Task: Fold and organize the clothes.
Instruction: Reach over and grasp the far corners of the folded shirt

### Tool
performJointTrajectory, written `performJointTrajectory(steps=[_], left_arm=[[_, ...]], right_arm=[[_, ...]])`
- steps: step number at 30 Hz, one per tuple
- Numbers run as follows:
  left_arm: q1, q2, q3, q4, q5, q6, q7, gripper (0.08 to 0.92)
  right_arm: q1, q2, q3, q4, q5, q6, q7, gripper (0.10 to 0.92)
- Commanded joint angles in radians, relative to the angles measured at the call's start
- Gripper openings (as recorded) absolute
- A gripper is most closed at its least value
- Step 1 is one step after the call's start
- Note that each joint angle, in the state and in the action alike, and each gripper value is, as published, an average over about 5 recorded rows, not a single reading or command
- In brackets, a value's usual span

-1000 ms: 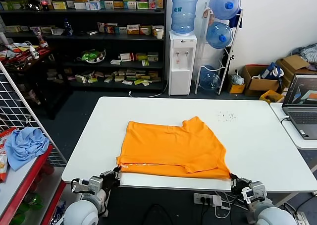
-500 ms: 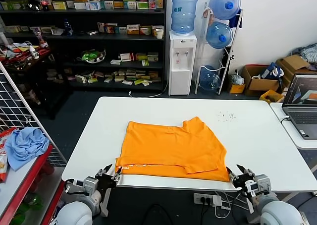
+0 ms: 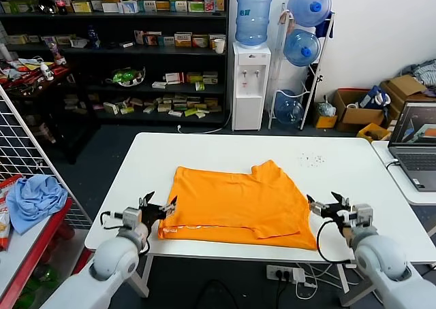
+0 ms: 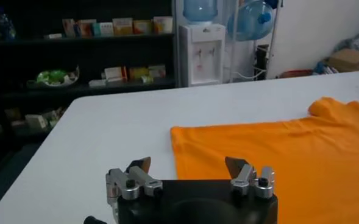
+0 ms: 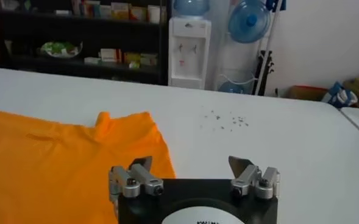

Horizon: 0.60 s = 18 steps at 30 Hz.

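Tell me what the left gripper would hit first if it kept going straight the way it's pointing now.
Most likely the orange T-shirt. The left gripper, fingers open, points across the white table at the shirt's near left edge, though how high it sits above the fabric is unclear.

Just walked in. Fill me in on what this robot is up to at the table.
The robot is partway through folding an orange T-shirt that lies flat on the white table, with its near edge already doubled over. Neither gripper is holding it now. The left gripper is open beside the shirt's near left corner, and the right gripper is open just off the shirt's right edge. A light blue cloth sits on a rack to the robot's left, out of play.
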Motion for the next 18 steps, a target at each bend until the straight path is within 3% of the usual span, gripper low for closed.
performJointTrajectory(steps=[1,9,18], left_arm=[[-0.343,-0.11,0.121,0.339,-0.031,-0.029,0.032,0.823],[-0.449,-0.229,0.135,0.581,-0.018,-0.038,0.062,0.823],[-0.486,-0.304,0.135,0.717,0.045,-0.061,0.093,0.823]], right_arm=[[0.302,0.039,-0.097,-0.296,0.03,0.012,-0.103,0.823],[0.427,0.135,-0.161,-0.481,-0.024,0.033,-0.205,0.823],[0.509,0.25,-0.211,-0.666,-0.094,0.052,-0.264,0.823]])
